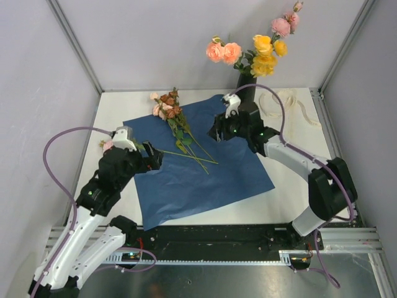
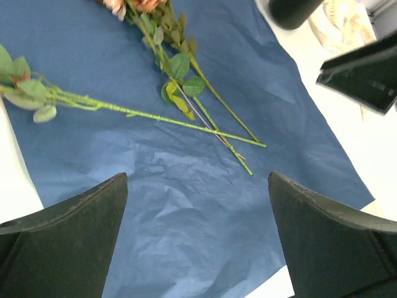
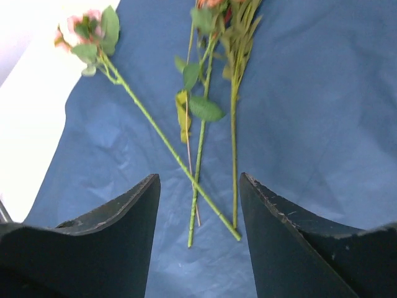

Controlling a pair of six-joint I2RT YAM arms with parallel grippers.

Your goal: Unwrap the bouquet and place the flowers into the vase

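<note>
Right pincer (image 3: 198, 186) hangs well above the blue paper sheet (image 1: 205, 174) with its jaws roughly half apart and nothing between them. In its wrist view the cut ends of the green stems (image 3: 200, 155) lie on the paper just under the gap, which reads as lining up for a grab low on a stem rather than a grip. In the top view it (image 1: 218, 131) sits near the centre of the counter (image 1: 285, 198), just at 7 o'clock of the black vase (image 1: 247, 93). The vase stands at about 1 o'clock on the counter and already carries peach, yellow and pink roses (image 1: 263, 53) upright, heads fanned above its mouth. The sheet is spread flat, so the remaining flowers lie exposed and easy to reach. A small bunch of brownish-red and pink roses (image 1: 167, 105) has its heads at 11 o'clock of the sheet and its stems running toward the centre. A single pink rose (image 1: 107, 146) lies with its head at 9 o'clock, off the paper's edge, its stem crossing the others. The cream ribbon (image 1: 291, 105) lies off the sheet at 2 o'clock, out of the way. Left pincer (image 1: 154, 155) is moving at 8 o'clock, jaws spread as wide as they go and empty. By my reading the unwrapping is done and the vase part-filled.
</note>
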